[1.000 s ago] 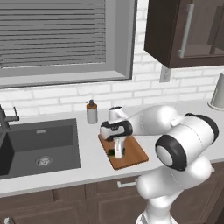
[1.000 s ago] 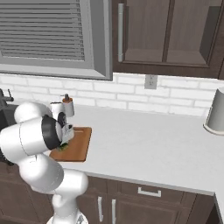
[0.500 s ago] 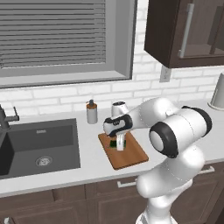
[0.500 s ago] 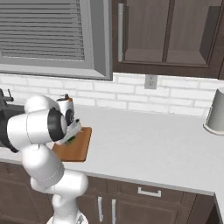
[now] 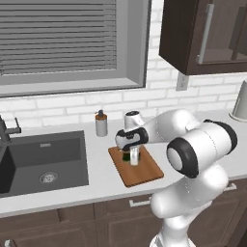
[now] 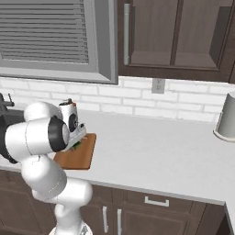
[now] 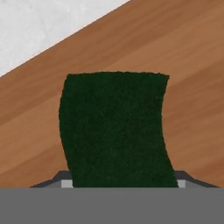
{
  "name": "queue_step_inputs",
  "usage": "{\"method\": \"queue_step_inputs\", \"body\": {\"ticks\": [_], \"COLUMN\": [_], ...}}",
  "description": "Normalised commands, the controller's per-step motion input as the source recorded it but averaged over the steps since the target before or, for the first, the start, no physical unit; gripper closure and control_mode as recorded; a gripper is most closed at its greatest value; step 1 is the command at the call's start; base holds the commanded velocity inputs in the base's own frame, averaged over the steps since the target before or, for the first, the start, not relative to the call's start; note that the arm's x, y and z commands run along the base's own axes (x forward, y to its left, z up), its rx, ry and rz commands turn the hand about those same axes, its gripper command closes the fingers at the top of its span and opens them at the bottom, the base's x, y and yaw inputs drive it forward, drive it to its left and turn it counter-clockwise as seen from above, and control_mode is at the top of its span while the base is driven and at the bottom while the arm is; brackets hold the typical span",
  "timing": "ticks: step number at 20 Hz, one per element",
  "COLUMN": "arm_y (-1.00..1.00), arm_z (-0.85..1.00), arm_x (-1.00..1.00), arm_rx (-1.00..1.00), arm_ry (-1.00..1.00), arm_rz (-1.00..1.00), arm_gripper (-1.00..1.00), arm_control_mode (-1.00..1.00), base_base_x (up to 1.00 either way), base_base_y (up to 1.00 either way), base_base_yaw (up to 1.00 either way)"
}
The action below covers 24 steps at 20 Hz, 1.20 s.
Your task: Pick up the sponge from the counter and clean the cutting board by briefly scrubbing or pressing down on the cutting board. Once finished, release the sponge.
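The reddish-brown cutting board lies on the light counter just right of the sink. My gripper points down over the board's far left part, shut on the dark green sponge. In the hand view the sponge hangs between my fingertips, low against the wood of the board, with a corner of counter beyond it. From the right base view, the sponge peeks out under the hand over the board. Its yellow layer is hidden.
A dark sink with a faucet is inset left of the board. A soap dispenser stands by the wall behind it. A grey canister sits far right on the counter. Dark wall cabinets hang above.
The hand has carried the sponge across the board, from near its front edge toward the far end. The arm's elbow swung with it. The grip is unchanged.
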Motion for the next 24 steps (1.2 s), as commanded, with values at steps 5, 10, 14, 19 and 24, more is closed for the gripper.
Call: {"method": "queue_step_inputs", "body": {"ticks": [5, 10, 14, 19, 24], "arm_y": [-0.14, -0.05, -0.08, -0.14, -0.13], "arm_z": [0.0, 0.0, 0.0, -0.04, 0.0], "arm_x": [-1.0, -0.64, 0.15, 0.74, 0.82], "arm_rx": [0.0, 0.0, 0.0, 0.0, 0.0], "arm_ry": [-0.01, 0.0, 0.03, 0.0, 0.01], "arm_rz": [0.0, 0.0, 0.0, 0.0, 0.0], "arm_gripper": [1.0, 1.0, 1.0, 1.0, 1.0], "arm_control_mode": [-1.0, -1.0, -1.0, -1.0, -1.0], "base_base_x": [0.0, 0.0, 0.0, 0.0, 0.0], "base_base_y": [0.0, 0.0, 0.0, 0.0, 0.0], "base_base_yaw": [0.0, 0.0, 0.0, 0.0, 0.0]}}
